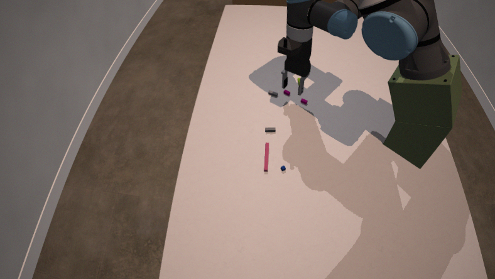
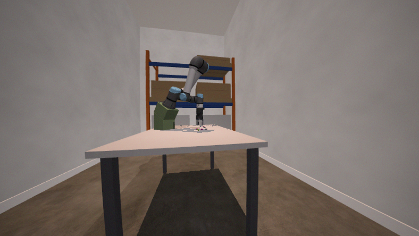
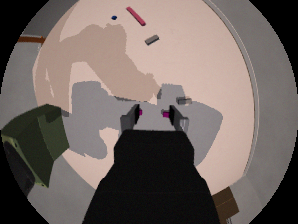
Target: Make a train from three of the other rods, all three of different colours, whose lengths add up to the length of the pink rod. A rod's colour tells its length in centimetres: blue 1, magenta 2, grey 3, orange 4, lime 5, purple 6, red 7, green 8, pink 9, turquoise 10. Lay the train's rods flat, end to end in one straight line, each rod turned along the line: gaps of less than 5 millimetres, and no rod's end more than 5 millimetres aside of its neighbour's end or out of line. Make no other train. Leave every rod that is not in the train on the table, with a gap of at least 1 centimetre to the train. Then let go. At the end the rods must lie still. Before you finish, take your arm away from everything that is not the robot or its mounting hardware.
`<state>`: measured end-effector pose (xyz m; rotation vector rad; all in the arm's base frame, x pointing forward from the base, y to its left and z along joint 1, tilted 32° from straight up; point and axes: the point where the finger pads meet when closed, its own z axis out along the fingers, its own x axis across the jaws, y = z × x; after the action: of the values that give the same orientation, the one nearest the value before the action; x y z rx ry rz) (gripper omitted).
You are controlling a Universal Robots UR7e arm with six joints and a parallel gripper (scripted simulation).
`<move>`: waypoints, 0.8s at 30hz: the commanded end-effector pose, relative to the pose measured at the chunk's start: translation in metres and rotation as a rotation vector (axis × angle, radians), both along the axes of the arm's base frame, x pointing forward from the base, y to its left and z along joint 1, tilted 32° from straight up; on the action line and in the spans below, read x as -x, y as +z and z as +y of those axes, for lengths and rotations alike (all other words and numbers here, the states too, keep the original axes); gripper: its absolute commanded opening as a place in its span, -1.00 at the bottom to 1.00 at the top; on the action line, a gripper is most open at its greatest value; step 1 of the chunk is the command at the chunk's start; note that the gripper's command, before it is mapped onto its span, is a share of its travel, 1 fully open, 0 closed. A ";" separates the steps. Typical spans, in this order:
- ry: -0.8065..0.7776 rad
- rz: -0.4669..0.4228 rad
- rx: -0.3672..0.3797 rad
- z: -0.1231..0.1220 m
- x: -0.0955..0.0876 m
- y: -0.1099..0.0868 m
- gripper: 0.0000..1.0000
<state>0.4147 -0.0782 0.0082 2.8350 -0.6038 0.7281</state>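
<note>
My gripper point(image 1: 292, 90) point(image 2: 199, 124) point(image 3: 154, 110) is open and empty, low above the table. One magenta rod point(image 1: 286, 92) point(image 3: 166, 114) lies near the fingers; the other magenta rod point(image 1: 304, 101) point(image 3: 140, 112) is partly hidden by a finger in the wrist view. The lime rod point(image 1: 298, 80) is mostly hidden behind a finger and is not visible in the wrist view. A grey rod point(image 1: 272, 93) point(image 3: 183, 101) lies left of the magenta rods in the top view. Another grey rod point(image 1: 270, 129) point(image 3: 152, 40) lies crosswise beyond the end of the pink rod point(image 1: 266, 156) point(image 3: 136, 16). The small blue rod point(image 1: 283, 168) point(image 3: 114, 17) lies beside the pink rod.
The green robot base point(image 1: 422, 103) point(image 2: 164, 120) point(image 3: 42, 140) stands at one side of the table point(image 1: 214, 207) point(image 2: 175, 140). The arm's shadow covers the table around the gripper. Shelving with boxes point(image 2: 212, 92) stands behind the table.
</note>
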 end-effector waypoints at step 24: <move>-0.596 -0.175 -0.283 0.101 -0.007 -0.025 1.00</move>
<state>0.4224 0.0132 -0.0149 2.6345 -1.4948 0.8054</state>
